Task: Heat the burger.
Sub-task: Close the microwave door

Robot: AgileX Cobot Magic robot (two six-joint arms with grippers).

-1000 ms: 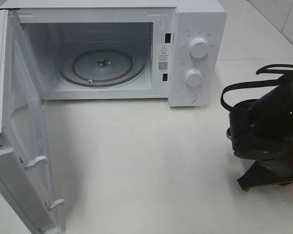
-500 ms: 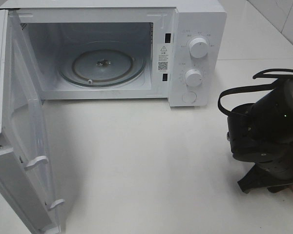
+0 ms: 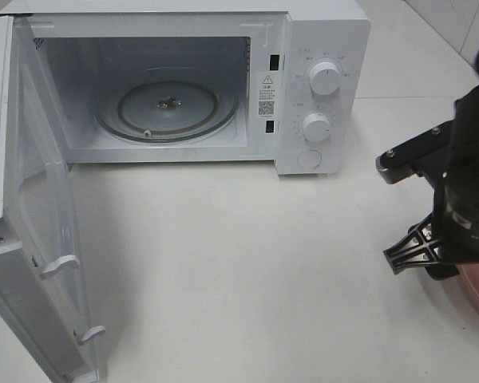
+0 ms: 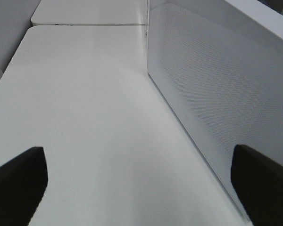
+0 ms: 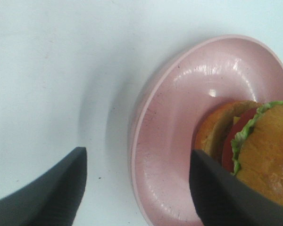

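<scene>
Microwave door (image 3: 32, 239) hangs wide open at 9 o'clock. Microwave (image 3: 323, 88) sits at 12, glass turntable (image 3: 168, 104) bare inside. Left gripper (image 4: 141, 188): jaws spread wide over the white table (image 3: 239, 263), nothing between them, perforated microwave wall (image 4: 217, 94) alongside. Right gripper (image 5: 137, 188) at 3 o'clock: jaws released, straddling the rim of the pink plate (image 5: 170, 136). The burger (image 5: 254, 146) rests on that plate, ungrasped.
</scene>
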